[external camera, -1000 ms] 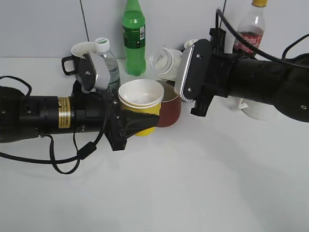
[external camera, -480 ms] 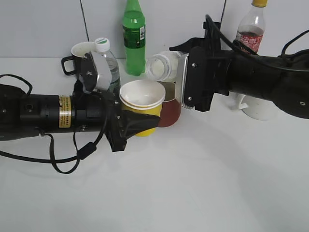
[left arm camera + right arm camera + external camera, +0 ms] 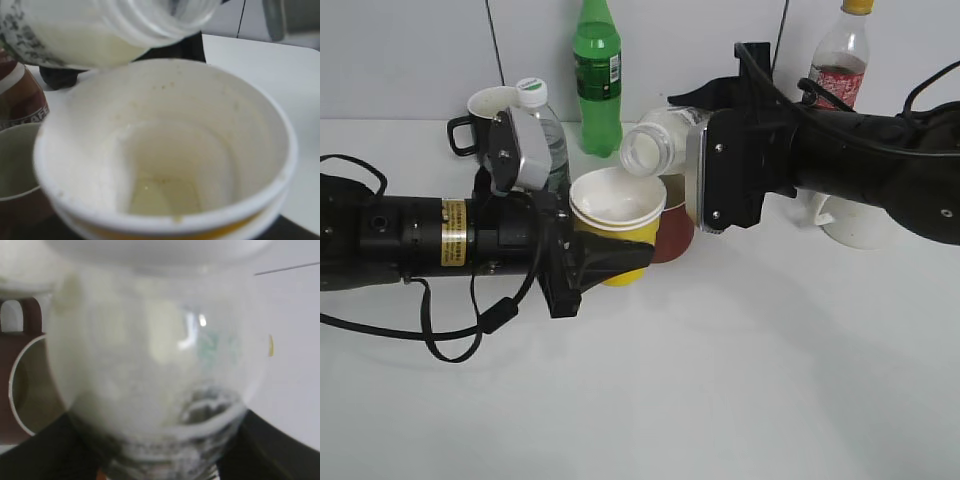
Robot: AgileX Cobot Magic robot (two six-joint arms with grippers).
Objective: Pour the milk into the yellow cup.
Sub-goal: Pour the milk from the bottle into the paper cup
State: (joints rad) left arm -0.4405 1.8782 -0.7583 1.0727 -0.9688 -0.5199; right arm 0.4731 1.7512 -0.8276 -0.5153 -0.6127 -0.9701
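White table below a pale grey wall. Left gripper, closed around the yellow cup, holds it at centre; a thin pool of liquid lies at the cup's bottom. Right gripper clamps the milk bottle, tilted with its open mouth just above the cup's far rim. Behind: dark red mug, 1 green bottle.

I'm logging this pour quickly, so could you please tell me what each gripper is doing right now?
Left gripper: closed on the yellow cup.
Right gripper: closed on the milk bottle, tilted over the cup.
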